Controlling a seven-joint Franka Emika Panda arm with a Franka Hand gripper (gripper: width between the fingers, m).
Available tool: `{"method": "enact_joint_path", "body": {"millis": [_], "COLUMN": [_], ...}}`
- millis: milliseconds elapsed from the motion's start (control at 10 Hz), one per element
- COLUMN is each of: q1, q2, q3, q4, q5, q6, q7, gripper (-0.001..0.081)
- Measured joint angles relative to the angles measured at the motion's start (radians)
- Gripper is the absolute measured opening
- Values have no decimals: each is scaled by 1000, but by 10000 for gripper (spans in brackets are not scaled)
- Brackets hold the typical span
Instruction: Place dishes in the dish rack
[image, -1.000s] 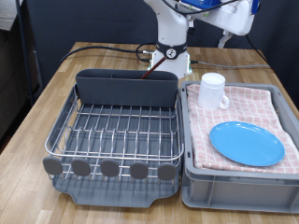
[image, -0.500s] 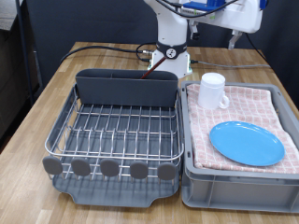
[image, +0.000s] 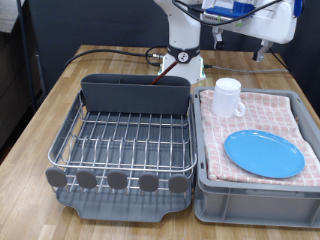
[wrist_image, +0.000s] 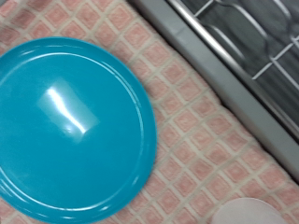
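Observation:
The bright-blue plate (image: 264, 153) lies flat on the pink checkered cloth (image: 283, 112) in the grey crate. The white mug (image: 229, 97) stands upside down on the cloth behind it. A slim reddish-brown piece, seemingly the wooden spoon (image: 158, 79), shows at the back rim of the cutlery compartment (image: 135, 95) of the dish rack (image: 122, 180). My gripper (image: 262, 50) hangs high above the crate's back right, holding nothing that shows. The wrist view shows the plate (wrist_image: 70, 126) from above, the mug's base (wrist_image: 248, 213) and the rack's edge (wrist_image: 245, 56), but no fingers.
The grey crate (image: 250, 197) stands against the rack's right side on a wooden table (image: 30, 140). Black cables (image: 110, 53) run over the table behind the rack to the robot's base (image: 183, 62).
The hand has moved towards the exterior view's right, above the crate's back. Plate, mug and rack have not moved.

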Motion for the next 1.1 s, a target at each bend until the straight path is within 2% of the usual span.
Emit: {"method": "enact_joint_path", "body": {"millis": [200,400,500,700,800,900,1000,1100], "q1": [0,1,2,18,24,23,30,40], "q2": [44,77,93,128,144,144,146,155], "q3": [-8,-16,-22,-41,-46,-45,-47,-50], "q4": [-23,-72,-100,-144,-149,-148,-149,-151], "q5": [48,91,130,255,287,283,367,499], "q6": [128,268,343,460,495,488,489,501], "q7": [-18,-60,-113,-285,-340,-327,-391,-516], "gripper": [802,802,802,802,802,802,802,802]}}
